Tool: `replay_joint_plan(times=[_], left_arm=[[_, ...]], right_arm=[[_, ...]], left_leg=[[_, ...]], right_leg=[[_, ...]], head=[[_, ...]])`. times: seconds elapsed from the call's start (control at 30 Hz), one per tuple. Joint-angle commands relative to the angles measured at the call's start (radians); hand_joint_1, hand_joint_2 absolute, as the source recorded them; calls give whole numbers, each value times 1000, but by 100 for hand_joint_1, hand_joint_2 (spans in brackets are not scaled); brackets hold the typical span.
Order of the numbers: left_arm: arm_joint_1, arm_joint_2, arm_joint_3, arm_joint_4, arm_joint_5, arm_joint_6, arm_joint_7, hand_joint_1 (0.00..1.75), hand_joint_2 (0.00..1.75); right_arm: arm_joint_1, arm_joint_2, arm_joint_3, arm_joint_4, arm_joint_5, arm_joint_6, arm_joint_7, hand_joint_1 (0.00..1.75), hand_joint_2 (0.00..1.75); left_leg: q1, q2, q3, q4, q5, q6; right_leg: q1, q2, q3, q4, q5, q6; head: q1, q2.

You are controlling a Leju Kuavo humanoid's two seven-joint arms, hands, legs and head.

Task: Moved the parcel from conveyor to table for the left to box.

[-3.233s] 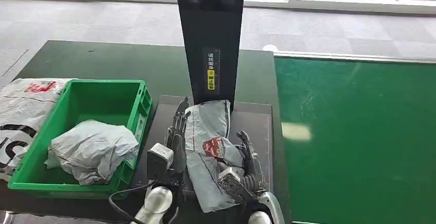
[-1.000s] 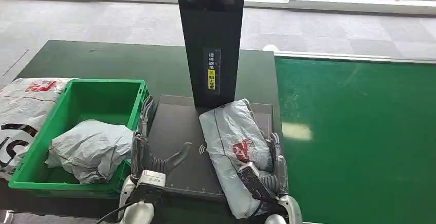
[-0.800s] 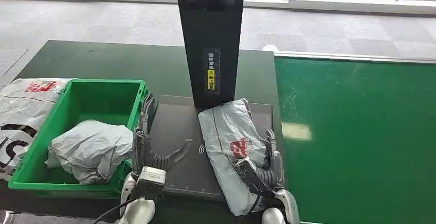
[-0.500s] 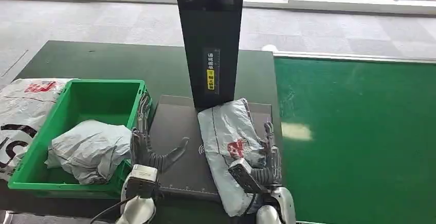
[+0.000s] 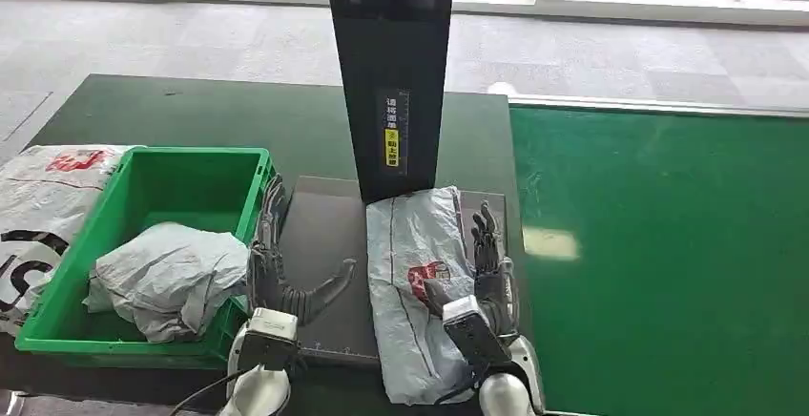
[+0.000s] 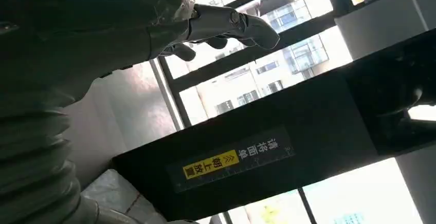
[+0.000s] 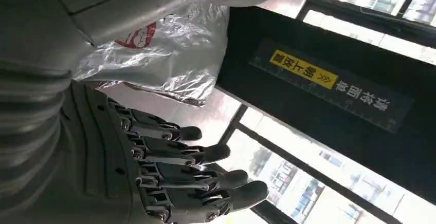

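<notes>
Both hands spread empty: right hand [image 5: 482,273] beside parcel [image 5: 415,287], left hand [image 5: 281,278] beside it.

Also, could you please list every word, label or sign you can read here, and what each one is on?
"请将面单" over a yellow "朝上放置": label on the tall black scanner post.
Red logo on the grey plastic parcel: unreadable.
Black and red print on the white plastic bag: cut off, unreadable.
Contactless-wave symbol on the dark flat scanner plate, partly covered.

Head cam looks down; both wrist cams tilt up, sharing black post [image 5: 391,72].
</notes>
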Motion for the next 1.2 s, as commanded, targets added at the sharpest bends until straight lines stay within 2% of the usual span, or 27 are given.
replay_joint_plan(times=[0.03, 0.2, 0.23, 0.33, 0.47, 0.5, 0.53, 0.57, 0.83, 0.87, 0.9, 1.03, 1.07, 1.1, 1.13, 1.2], left_arm=[[-11, 6, 17, 39, -4, -2, 5, 0, 175], [-11, 6, 17, 39, -4, -2, 5, 0, 175], [-15, 23, -6, 52, -57, -19, 32, 0, 175], [2, 38, -58, 55, -225, -64, 97, 0, 175], [-34, 43, -82, 133, -391, -121, 214, 0, 175], [-47, 36, -78, 154, -403, -131, 222, 0, 175], [-69, 52, -103, 180, -507, -164, 270, 0, 175], [-84, 52, -109, 198, -549, -181, 291, 0, 175], [-84, 48, -102, 203, -555, -184, 289, 0, 175], [-92, 71, -136, 215, -665, -223, 341, 0, 0], [-102, 78, -154, 239, -734, -241, 364, 0, 175], [-123, 76, -161, 297, -785, -255, 377, 0, 175], [-191, 141, -239, 420, -889, -507, 505, 0, 175], [-205, 147, -237, 463, -883, -523, 498, 0, 175], [-270, 156, -228, 661, -862, -425, 424, 0, 175], [-306, 167, -228, 770, -863, -420, 395, 0, 175]], right_arm=[[23, -40, 55, -72, 3, -3, 5, 0, 175], [23, -40, 55, -72, 3, -3, 5, 0, 175], [29, -42, 59, -90, 6, -37, -25, 0, 175], [153, -91, 85, -284, -3, -85, -32, 0, 175], [215, -114, 103, -373, -5, -119, -70, 0, 175], [220, -123, 120, -382, 10, -123, -82, 0, 175], [193, -180, 195, -423, -88, -178, -88, 0, 175], [186, -205, 206, -438, -119, -201, -88, 0, 175], [177, -204, 199, -434, -124, -195, -88, 0, 175], [163, -218, 209, -432, -144, -215, -88, 0, 175], [148, -224, 204, -421, -162, -210, -88, 0, 175], [110, -225, 192, -394, -186, -191, -88, 0, 175], [60, -252, 232, -387, -238, -179, -88, 0, 175], [45, -251, 233, -374, -244, -181, -88, 0, 175], [6, -236, 224, -336, -249, -172, -88, 0, 175], [-16, -230, 220, -309, -253, -162, -88, 0, 175]], left_leg=[[0, 0, 0, -1, 1, 0], [0, 0, 0, -1, 1, 0], [-1, 0, -1, -2, 2, 0], [-1, -2, -1, -1, 1, 0], [-1, -6, 0, -3, 1, 0], [-1, -3, 0, -2, 1, 0], [-1, -4, -1, -3, 1, 0], [-1, -3, -1, -1, 1, 0], [-1, -1, -1, -1, 1, 0], [-1, -1, 0, -1, 0, 0], [-1, 0, -1, -2, 1, -1], [-1, -1, 0, -3, 2, 0], [-1, 1, 0, -2, 1, 0], [-1, 1, 0, -3, 2, 0], [-1, 1, -1, -4, 3, -1], [-2, 0, 3, -6, 4, -1]], right_leg=[[0, -1, 0, 0, 0, 0], [0, 0, -1, -1, 1, 1], [-1, 0, -2, -1, 1, 1], [-1, -2, 0, -1, 0, 1], [-2, -6, 1, -3, 0, 1], [-1, -4, 0, -2, -1, 1], [-2, -4, 0, -3, 0, 1], [-1, -3, -2, -1, 0, 1], [-1, -1, -2, -1, 1, 1], [-1, -1, -1, -1, 0, 1], [-1, 0, -2, -2, 1, 1], [-1, -1, -1, -2, 2, 1], [-1, 0, -2, -1, 1, 1], [-1, 1, -2, -2, 2, 1], [-1, 2, -3, -3, 3, 1], [-2, 0, 1, -4, 3, 1]], head=[[0, 0], [0, 0], [0, 0], [0, 0], [0, 0], [0, 0], [0, 0], [0, 0], [0, 0], [0, 0], [0, 0], [0, 0], [0, 0], [0, 0], [0, 0], [0, 0]])
